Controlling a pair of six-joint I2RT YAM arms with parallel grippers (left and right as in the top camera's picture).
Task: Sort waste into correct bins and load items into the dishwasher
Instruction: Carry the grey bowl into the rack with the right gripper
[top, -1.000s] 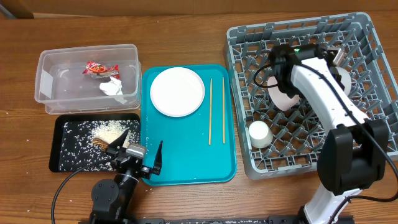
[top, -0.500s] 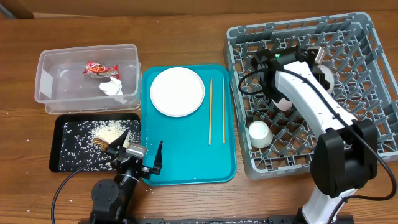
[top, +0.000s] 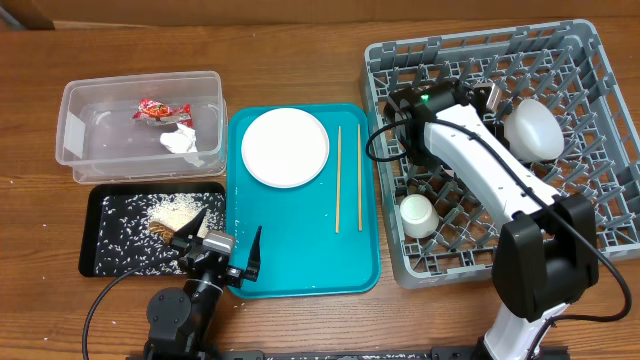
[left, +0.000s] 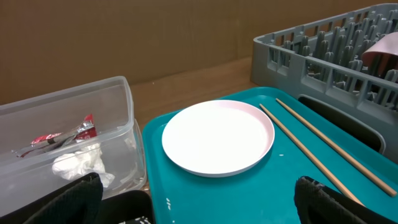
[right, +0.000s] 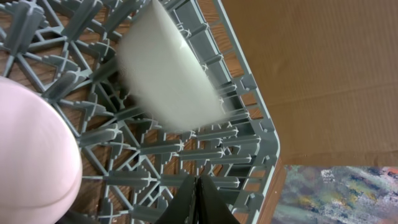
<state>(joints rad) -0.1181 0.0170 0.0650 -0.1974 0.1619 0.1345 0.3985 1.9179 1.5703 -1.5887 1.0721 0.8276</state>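
Wooden table (top: 300, 60), cardboard wall behind.
Large teal serving tray (top: 300, 250): round white plate (top: 285, 147); two thin wooden chopsticks (top: 349, 178) lying parallel to its right.
Clear rectangular plastic tub (top: 75, 140): red shiny snack wrapper (top: 160, 110), crumpled white tissue (top: 180, 140).
Shallow black rectangular plastic tray (top: 88, 250): loose white rice (top: 175, 210).
Large square grey plastic dish rack (top: 600, 230): small white cup (top: 417, 214), pale round bowl (top: 535, 130), pinkish-white bowl (right: 31, 155).
Right tool (right: 196, 185): clenched, empty, over the rack.
Left tool (top: 224, 240): spread wide, empty, at the teal tray's near corner.
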